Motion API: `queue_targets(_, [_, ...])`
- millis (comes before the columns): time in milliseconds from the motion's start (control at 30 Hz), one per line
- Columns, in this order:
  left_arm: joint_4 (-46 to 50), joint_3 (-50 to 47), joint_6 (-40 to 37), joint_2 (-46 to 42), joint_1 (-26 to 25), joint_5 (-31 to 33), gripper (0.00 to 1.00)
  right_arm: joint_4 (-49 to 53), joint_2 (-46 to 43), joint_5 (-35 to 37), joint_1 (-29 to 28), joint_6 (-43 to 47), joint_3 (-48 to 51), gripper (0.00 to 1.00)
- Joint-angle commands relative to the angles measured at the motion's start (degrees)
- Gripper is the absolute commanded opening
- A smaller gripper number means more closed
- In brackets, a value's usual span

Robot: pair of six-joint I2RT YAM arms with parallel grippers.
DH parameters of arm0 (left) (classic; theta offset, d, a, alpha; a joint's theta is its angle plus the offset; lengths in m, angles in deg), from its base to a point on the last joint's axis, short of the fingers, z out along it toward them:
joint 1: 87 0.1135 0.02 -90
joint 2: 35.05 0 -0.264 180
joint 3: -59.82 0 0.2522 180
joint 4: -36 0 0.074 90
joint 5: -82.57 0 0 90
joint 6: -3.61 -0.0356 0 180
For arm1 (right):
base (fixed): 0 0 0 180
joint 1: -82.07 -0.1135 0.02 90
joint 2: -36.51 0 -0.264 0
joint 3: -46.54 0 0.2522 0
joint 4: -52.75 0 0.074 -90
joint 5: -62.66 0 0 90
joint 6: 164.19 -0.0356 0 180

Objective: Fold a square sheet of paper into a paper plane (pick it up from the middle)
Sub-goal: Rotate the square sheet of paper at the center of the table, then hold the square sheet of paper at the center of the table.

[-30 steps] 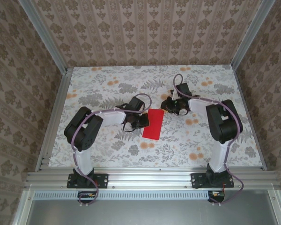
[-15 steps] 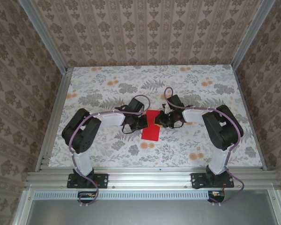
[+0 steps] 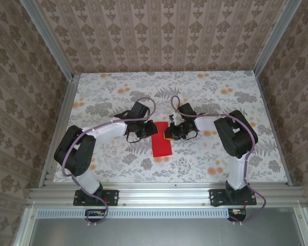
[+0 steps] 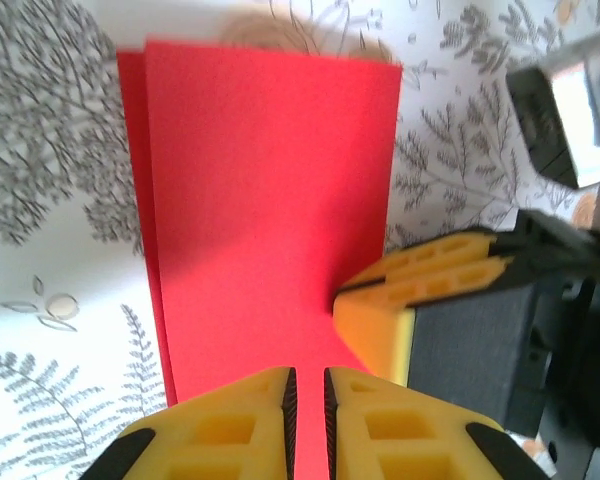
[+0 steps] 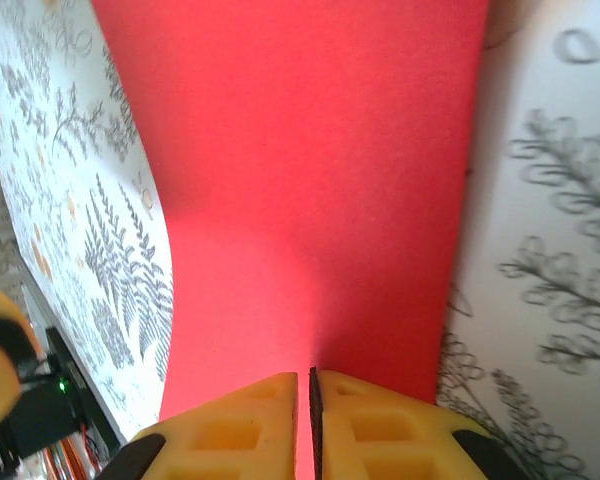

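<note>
Left fingers: yellow, standing a thin slit apart, tips over one end of the red paper; red shows through the slit.
Right fingers: a narrow slit apart with red paper showing between them, tips down on the paper's flat face rather than pinching it.
Square sheet of paper: folded into a narrow rectangle, lying on the bench between the two arms, the lower layer peeking out along one long edge.
Where they meet: both sets of fingers at the sheet's far end, one from each side, close together.
Bench: grey leaf print, orange blooms.
</note>
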Motion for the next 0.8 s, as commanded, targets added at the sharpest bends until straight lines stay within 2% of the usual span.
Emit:
queue_targets(0, [-1.44,2.11,-0.12,1.99,1.62,-2.78,0.18,5.78,0.52,-2.71,-0.54,7.38,-1.91,0.15])
queue_targets(167, [-3.81,5.48,0.09,6.4,2.1,-5.4,0.18,2.9,-6.68,-2.24,-0.1,3.61,-0.86,0.18])
queue_targets(433, [-7.89,9.07,0.35,11.89,1.49,-10.26,0.18,-4.42,-16.78,7.42,0.27,-8.19,10.59,0.17])
queue_targets(533, [-8.15,11.04,0.14,14.29,0.88,-11.64,0.16,-8.51,-17.97,7.89,0.34,-11.57,14.37,0.17])
queue_targets(767, [-6.44,16.05,-0.71,19.88,0.43,-12.11,0.14,-10.7,-16.45,9.45,0.34,-14.75,15.46,0.15])
